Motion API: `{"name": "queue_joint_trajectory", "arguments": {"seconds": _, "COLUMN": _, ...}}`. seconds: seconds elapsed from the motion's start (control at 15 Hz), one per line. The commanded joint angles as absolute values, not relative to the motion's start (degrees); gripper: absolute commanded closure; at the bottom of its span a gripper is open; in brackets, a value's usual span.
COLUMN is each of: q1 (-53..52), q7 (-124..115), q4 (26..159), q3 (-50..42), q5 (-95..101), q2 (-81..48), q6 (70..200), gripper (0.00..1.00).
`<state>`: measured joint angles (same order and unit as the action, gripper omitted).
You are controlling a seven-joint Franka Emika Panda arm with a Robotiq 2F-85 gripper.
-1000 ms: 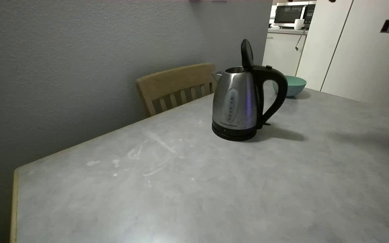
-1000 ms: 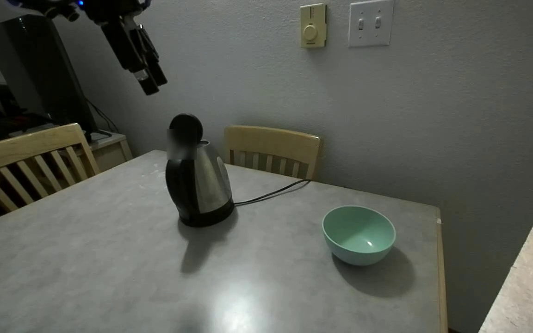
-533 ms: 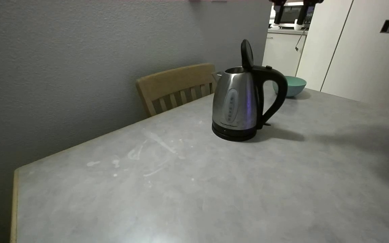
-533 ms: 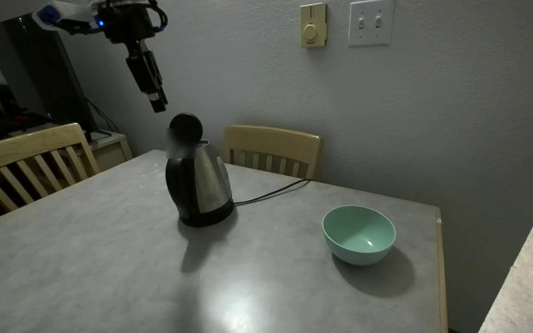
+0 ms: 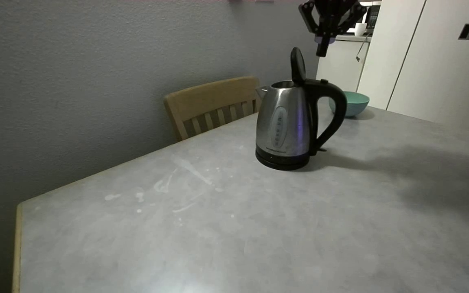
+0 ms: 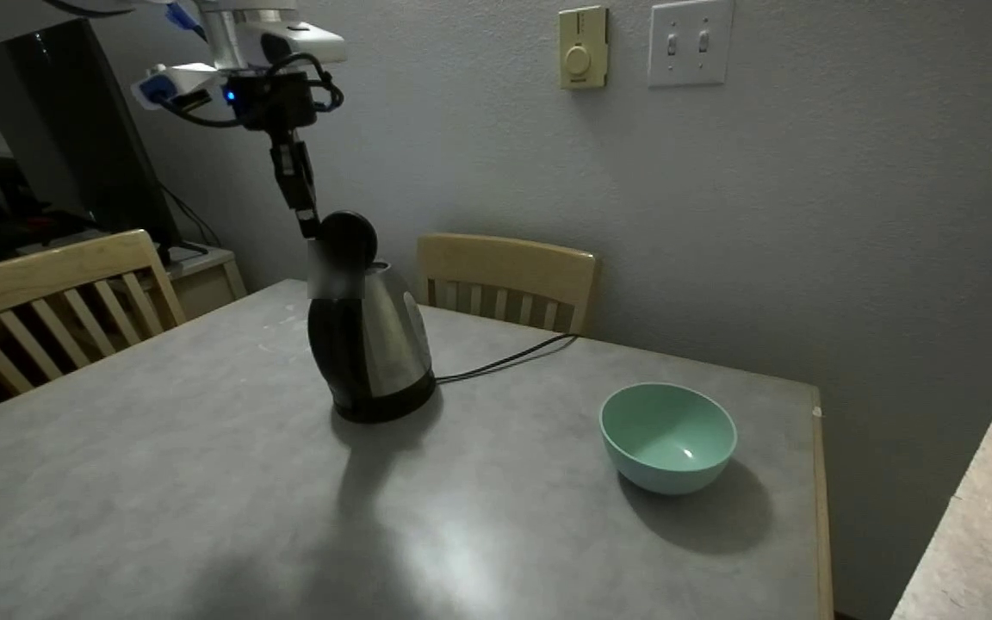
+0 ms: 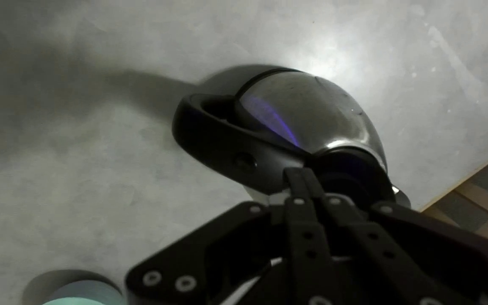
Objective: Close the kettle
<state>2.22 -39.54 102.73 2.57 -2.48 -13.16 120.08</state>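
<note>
Here the kettle stands upright on the grey table, its black lid raised. The gripper hangs above the loop handle, near the lid yet apart from it, its 2 fingers drawn together. In both exterior views, 1 green bowl sits apart from the kettle.

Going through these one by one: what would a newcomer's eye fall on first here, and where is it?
Most likely the shiny kettle standing on the grey table, its black lid raised nearly upright. Next, the dark, closed hand, pointing down above the handle and close to that lid. The mint-green bowl, near a corner of the table, probably catches the eye too, as strong colour against grey.
</note>
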Motion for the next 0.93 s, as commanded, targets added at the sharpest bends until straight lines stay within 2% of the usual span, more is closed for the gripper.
{"name": "queue_joint_trajectory", "arguments": {"seconds": 0.0, "q1": 1.1, "q7": -36.8, "q4": 98.8, "q3": 1.1, "q5": -6.0, "q2": -16.9, "q6": 118.0, "gripper": 1.0}}
{"name": "queue_joint_trajectory", "arguments": {"seconds": 0.87, "q1": -0.7, "q7": -33.5, "q4": 96.7, "q3": 0.7, "q5": -6.6, "q2": -21.1, "q6": 128.8, "gripper": 1.0}}
